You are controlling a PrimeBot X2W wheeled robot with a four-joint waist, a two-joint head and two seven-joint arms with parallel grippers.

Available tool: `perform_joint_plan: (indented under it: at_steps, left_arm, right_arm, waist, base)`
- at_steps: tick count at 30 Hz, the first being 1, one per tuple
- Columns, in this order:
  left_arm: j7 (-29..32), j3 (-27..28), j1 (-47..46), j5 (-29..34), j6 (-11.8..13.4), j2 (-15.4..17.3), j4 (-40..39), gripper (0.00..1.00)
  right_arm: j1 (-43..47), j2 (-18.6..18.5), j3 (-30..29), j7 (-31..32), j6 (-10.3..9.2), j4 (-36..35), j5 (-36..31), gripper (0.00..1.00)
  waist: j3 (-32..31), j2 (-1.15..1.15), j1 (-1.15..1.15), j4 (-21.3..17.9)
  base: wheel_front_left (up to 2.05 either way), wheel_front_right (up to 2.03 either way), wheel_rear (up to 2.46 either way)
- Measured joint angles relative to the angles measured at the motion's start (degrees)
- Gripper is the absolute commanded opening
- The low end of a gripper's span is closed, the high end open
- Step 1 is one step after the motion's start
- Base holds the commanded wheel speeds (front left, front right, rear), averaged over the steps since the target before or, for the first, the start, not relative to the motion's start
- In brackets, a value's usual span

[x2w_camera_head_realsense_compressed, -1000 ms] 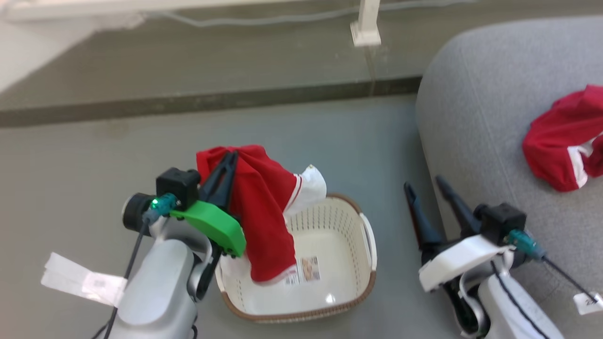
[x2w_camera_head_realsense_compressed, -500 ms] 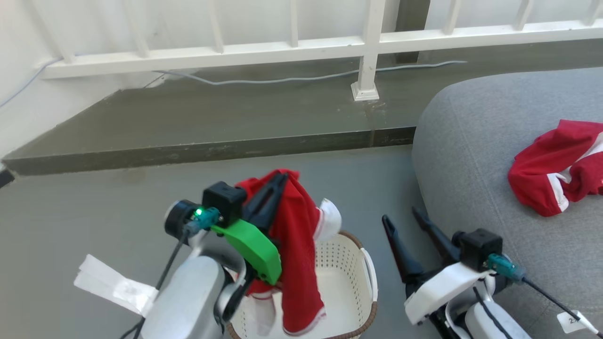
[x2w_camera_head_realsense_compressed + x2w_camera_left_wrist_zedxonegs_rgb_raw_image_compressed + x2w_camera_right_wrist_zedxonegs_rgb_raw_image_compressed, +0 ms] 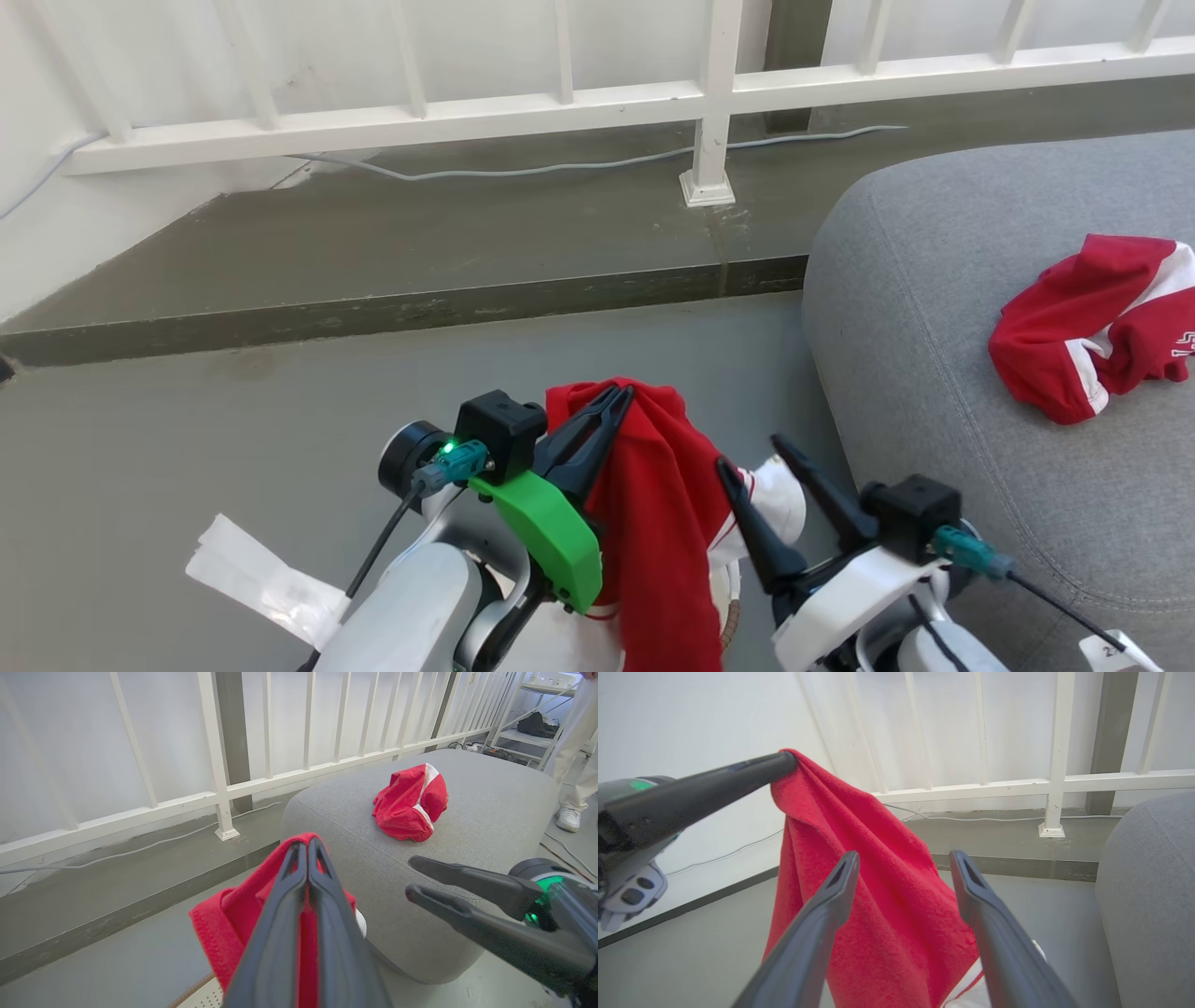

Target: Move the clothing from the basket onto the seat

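The hanging red garment [image 3: 663, 551] is soft, fuzzy cloth with a towel-like nap. The seat [image 3: 934, 308] is matt grey woven fabric. The left gripper [image 3: 618, 394] has fingers [image 3: 275, 942] of smooth, matt dark plastic. The floor [image 3: 187, 420] looks dull and smooth.

Left gripper [image 3: 617, 396] was up, fingers pinched together on the clothing [image 3: 658, 523]. Right gripper [image 3: 749, 452] sat just beside it, fingers spread wide, holding nothing.

A white railing [image 3: 467, 117] stands on a raised grey ledge [image 3: 373, 261], a pale cable [image 3: 523, 172] lying along its foot.
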Motion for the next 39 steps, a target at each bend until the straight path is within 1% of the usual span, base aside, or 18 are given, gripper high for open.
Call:
perform_joint_plan:
  at_steps: [4, 11, 13, 18, 19, 20, 31, 32, 33, 34, 39]
  left_arm:
    - [0.82, -0.24, 0.05, -0.01, 0.00, 0.10, -1.80, 0.00]
    - [2.69, -1.45, 0.09, -0.02, 0.00, 0.11, -4.07, 0.00]
    - [3.27, -2.09, 0.20, -0.03, 0.00, 0.11, -5.28, 0.00]
    - [4.42, -2.34, 1.22, -0.11, 0.00, 0.33, -7.13, 0.00]
    - [4.56, -2.41, 1.36, -0.11, 0.00, 0.37, -7.26, 0.00]
    - [4.80, -2.45, 1.46, -0.11, 0.00, 0.40, -7.49, 0.00]
    - [6.23, -2.58, 2.33, -0.55, 0.02, 1.56, -9.62, 0.00]
    - [6.26, -2.59, 2.35, -0.57, 0.02, 1.68, -9.87, 0.27]
    - [6.27, -2.59, 2.35, -0.57, 0.02, 1.77, -10.16, 0.93]
    - [6.28, -2.59, 2.35, -0.57, 0.02, 1.82, -10.44, 1.00]
    - [6.21, -2.37, 2.36, -0.33, 0.15, 2.31, -12.07, 1.00]
  right_arm:
    - [-0.07, 0.31, 2.67, 0.70, 1.16, -0.24, 0.12, 1.00]
    - [-0.73, 0.94, 7.27, 1.47, 2.44, 0.85, 0.70, 1.00]
    - [-3.04, 1.07, 8.72, 1.64, 2.48, 2.45, 1.10, 1.00]
    - [-6.80, 1.23, 10.76, 1.64, 2.94, 6.32, 1.81, 1.00]
    - [-7.29, 1.24, 10.93, 1.64, 2.96, 6.92, 1.96, 0.39]
    - [-7.76, 1.23, 11.01, 1.63, 2.96, 7.58, 2.07, 0.00]
    - [-10.40, 1.23, 10.99, 0.42, 2.96, 11.45, 4.48, 0.00]
    - [-10.77, 1.22, 10.99, 0.27, 2.97, 11.74, 4.69, 0.00]
    - [-11.11, 1.22, 10.96, 0.02, 2.97, 11.88, 4.81, 0.00]
    - [-11.40, 1.22, 10.93, -0.20, 2.97, 12.00, 4.82, 0.00]
    - [-12.93, 1.23, 9.45, -1.00, 2.94, 13.08, 5.35, 0.00]
  waist:
    - [0.02, 0.00, 0.00, 0.14]
    - [0.05, 0.00, 0.00, 1.39]
    - [0.15, 0.00, 0.00, 2.29]
    - [0.38, 0.00, 0.00, 3.11]
    - [0.41, 0.00, 0.00, 3.19]
    - [0.43, 0.00, 0.00, 3.28]
    - [0.75, 0.00, 0.00, 4.02]
    - [0.78, 0.00, 0.00, 4.03]
    - [0.82, 0.00, 0.00, 4.02]
    - [0.85, 0.00, 0.00, 3.99]
    - [1.03, 0.00, 0.01, 3.69]
  base:
    - [0.00, 0.00, 0.00]
    - [0.00, 0.00, 0.00]
    - [0.00, 0.00, 0.00]
    - [0.00, 0.00, 0.00]
    - [0.00, 0.00, 0.00]
    - [0.00, 0.00, 0.00]
    - [0.00, 0.00, 0.00]
    - [0.00, 0.00, 0.00]
    - [0.00, 0.00, 0.00]
    - [0.00, 0.00, 0.00]
    - [0.00, 0.00, 0.00]
